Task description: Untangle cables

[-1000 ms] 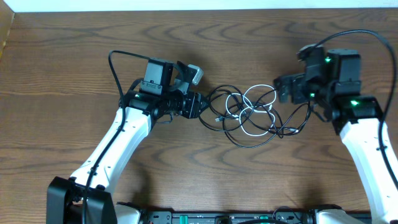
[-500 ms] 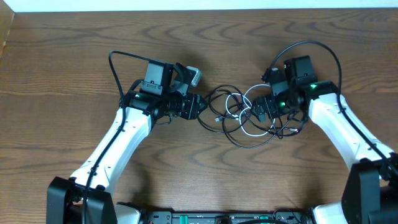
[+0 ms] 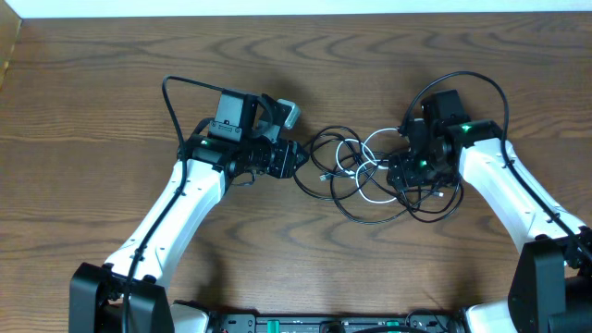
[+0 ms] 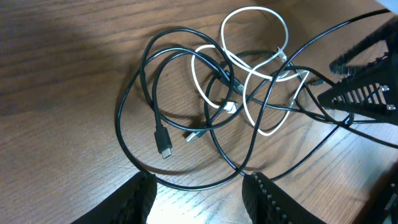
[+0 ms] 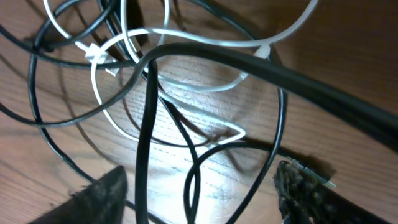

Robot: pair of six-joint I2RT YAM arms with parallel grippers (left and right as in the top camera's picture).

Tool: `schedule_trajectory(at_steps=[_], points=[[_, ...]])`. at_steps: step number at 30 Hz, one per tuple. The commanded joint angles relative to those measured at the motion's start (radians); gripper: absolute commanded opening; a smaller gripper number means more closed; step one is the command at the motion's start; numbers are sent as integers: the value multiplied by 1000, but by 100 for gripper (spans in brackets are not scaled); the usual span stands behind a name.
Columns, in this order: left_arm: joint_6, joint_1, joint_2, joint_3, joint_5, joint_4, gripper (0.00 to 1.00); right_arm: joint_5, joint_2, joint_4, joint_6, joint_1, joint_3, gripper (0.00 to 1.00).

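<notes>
We find the cables [image 3: 370, 171] knotted on the bench [image 3: 92, 92] between both sets of jaws. Left gripper [image 4: 200, 180]: jaws apart, empty, just short of a black loop. Right gripper [image 5: 199, 177]: jaws open astride black strands. We judge this the grasping step; next, close on several strands together.

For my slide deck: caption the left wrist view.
Open left gripper faces a knot of black cable and white cable on wooden table.

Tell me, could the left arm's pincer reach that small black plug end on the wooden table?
Probably yes: the small black plug end lies uncovered just ahead of the open left pincer, with only one thin black cable loop crossing between.
</notes>
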State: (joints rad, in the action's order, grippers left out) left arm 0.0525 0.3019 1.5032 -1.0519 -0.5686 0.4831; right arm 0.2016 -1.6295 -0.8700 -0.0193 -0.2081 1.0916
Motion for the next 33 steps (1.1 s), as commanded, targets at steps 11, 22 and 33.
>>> schedule_trajectory(at_steps=[11, 22, 33], points=[[-6, -5, -17, 3, 12, 21, 50, 100, 1, 86, -77, -16, -124, 2], [-5, -5, -17, 3, 11, 40, 50, 351, 22, 220, -45, -39, 103, 1], [-5, -3, -17, 3, -83, 31, 54, 179, 23, -86, -124, -27, 829, 1]])
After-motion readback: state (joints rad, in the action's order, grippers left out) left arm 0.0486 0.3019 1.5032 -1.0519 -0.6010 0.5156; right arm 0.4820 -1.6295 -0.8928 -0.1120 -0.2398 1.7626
